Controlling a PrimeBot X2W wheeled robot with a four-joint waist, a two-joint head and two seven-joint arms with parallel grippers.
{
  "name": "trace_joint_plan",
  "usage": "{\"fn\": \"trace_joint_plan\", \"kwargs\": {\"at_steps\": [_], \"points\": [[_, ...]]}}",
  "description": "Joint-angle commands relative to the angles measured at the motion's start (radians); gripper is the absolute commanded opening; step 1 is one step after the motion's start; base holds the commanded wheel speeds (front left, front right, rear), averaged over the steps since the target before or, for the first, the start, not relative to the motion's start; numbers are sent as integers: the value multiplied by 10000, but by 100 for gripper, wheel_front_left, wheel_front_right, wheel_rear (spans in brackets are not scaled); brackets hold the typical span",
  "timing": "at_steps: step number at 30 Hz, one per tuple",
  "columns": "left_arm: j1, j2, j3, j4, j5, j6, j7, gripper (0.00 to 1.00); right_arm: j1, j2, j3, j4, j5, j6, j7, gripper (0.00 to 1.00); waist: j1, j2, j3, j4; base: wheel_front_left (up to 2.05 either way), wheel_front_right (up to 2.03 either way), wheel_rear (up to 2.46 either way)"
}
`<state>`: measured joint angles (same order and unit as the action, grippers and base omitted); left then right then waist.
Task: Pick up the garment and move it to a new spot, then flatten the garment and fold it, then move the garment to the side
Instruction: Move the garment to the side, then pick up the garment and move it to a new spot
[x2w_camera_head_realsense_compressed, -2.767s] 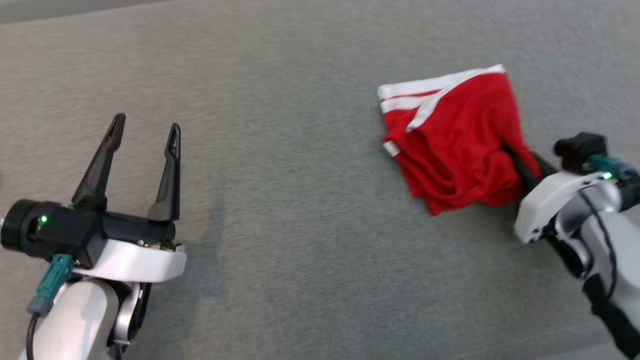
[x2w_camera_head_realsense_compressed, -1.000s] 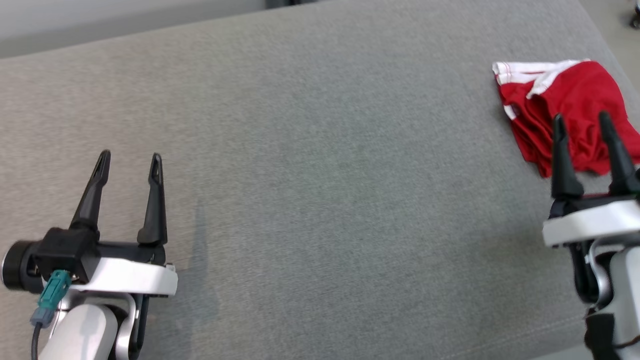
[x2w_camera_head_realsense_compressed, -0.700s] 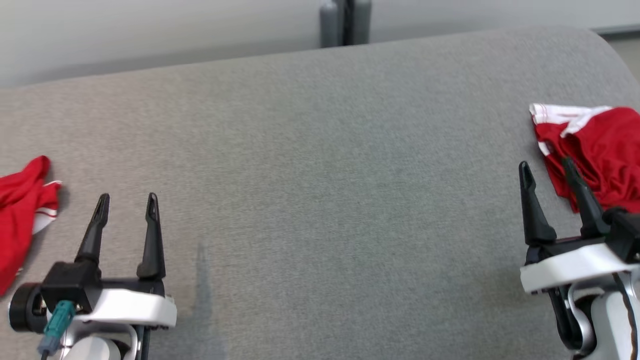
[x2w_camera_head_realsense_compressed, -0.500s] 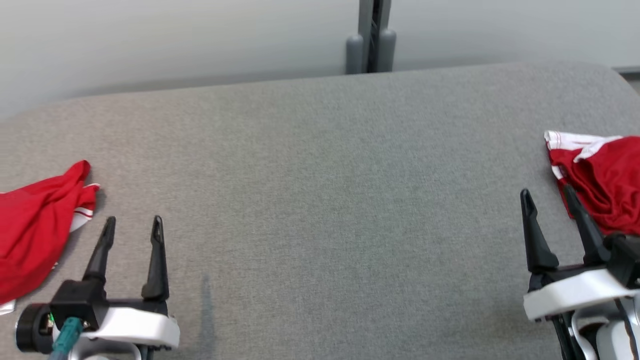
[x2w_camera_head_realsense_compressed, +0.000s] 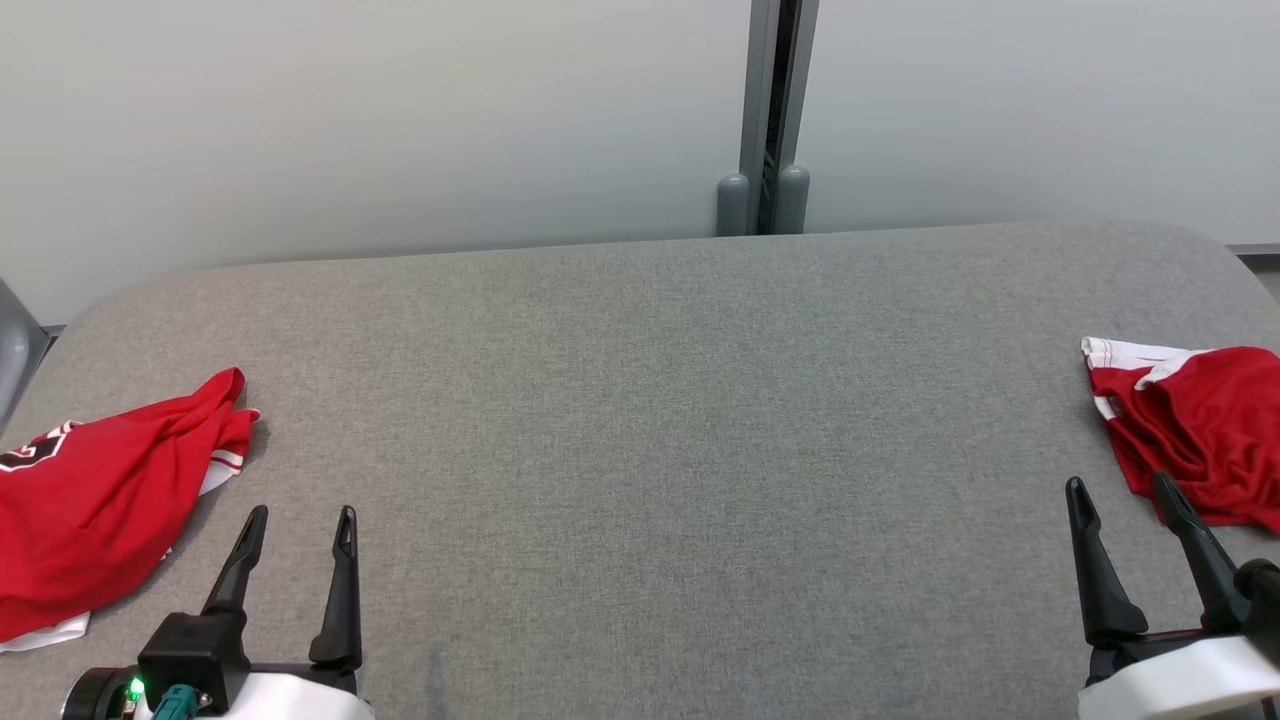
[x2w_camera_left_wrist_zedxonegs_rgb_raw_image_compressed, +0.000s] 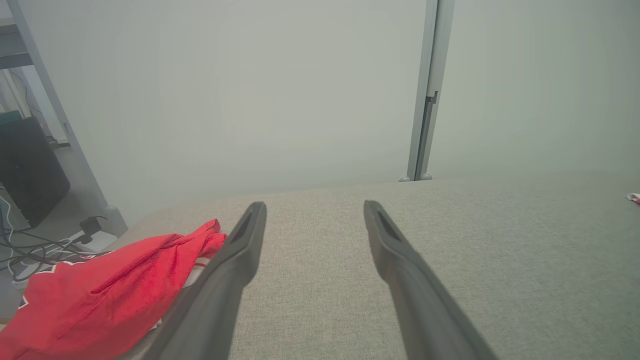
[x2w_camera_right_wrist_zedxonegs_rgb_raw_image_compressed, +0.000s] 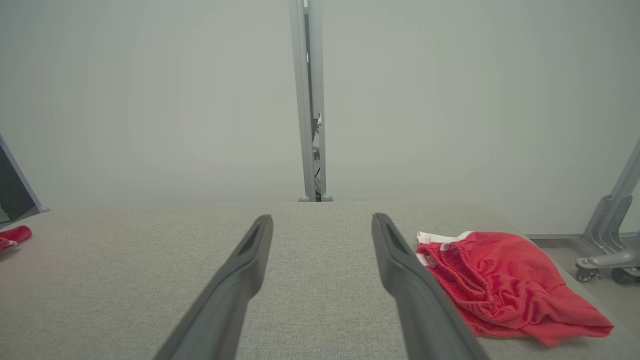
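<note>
Garment (x2w_camera_head_realsense_compressed: 1200, 440), red with white trim and folded into a compact pile, is being gripped by neither pair of jaws. The right gripper (x2w_camera_head_realsense_compressed: 1119, 483) is being held with its two dark fingers spread wide and empty, near the pile and apparently clear of it. The left gripper (x2w_camera_head_realsense_compressed: 303, 512) is being held equally wide and empty at the opposite side. A few seconds ago the right fingers were being pushed in against the cloth; now the pile is being left alone and the arm is being carried low in the head view, as at rest. The head camera is also being tilted up, so the shift of the whole picture is being read as camera motion, not as travel of the cloth. Outward from the fingers, the pile is being seen lying at the right end of the grey table (x2w_camera_head_realsense_compressed: 640, 450), close to its rounded corner. A second, crumpled red garment (x2w_camera_head_realsense_compressed: 100, 510) is being brought into view at the left end, just beside the left gripper. Behind the table, a pale wall (x2w_camera_head_realsense_compressed: 400, 120) and a grey post (x2w_camera_head_realsense_compressed: 768, 110) are being revealed. From this, the move to the side is being judged complete, and the crumpled piece is being taken as the likely next pick.
</note>
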<state>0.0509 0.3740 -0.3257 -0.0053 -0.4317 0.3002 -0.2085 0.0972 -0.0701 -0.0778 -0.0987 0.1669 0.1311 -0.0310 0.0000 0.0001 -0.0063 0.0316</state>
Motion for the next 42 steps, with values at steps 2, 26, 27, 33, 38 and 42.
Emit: {"fn": "trace_joint_plan", "kwargs": {"at_steps": [2, 26, 27, 33, 38, 42], "points": [[82, 113, -25, -81, 33, 39, 66, 100, 206, 16, -41, -232, -71, -7, 120, 100, 0, -1, -74, -14, 0, 0, 0], [9, 188, -158, -336, -48, 175, 275, 100, 521, 159, -95, -693, 40, -7, 289, 100, 0, -1, -113, 19, 0, 0, 0], [-44, 172, -151, -347, -87, 131, 243, 100, 517, 162, -100, -705, 56, -7, 277, 100, 0, -1, -113, 67, 0, 0, 0], [-352, 206, 87, -355, -157, 104, 16, 100, 492, 166, 58, -895, 69, -5, 313, 100, 0, -1, -85, 765, 0, 0, 0], [-681, 226, 461, -398, -265, 31, -238, 100, 436, 169, 58, -1114, 64, -5, 396, 100, 0, -1, -26, 1779, 0, 0, 0], [-855, 260, 719, -298, -318, -39, -377, 100, 342, 171, 115, -1262, 87, -5, 483, 100, 0, -1, 17, 2589, 0, 0, 0]]}}
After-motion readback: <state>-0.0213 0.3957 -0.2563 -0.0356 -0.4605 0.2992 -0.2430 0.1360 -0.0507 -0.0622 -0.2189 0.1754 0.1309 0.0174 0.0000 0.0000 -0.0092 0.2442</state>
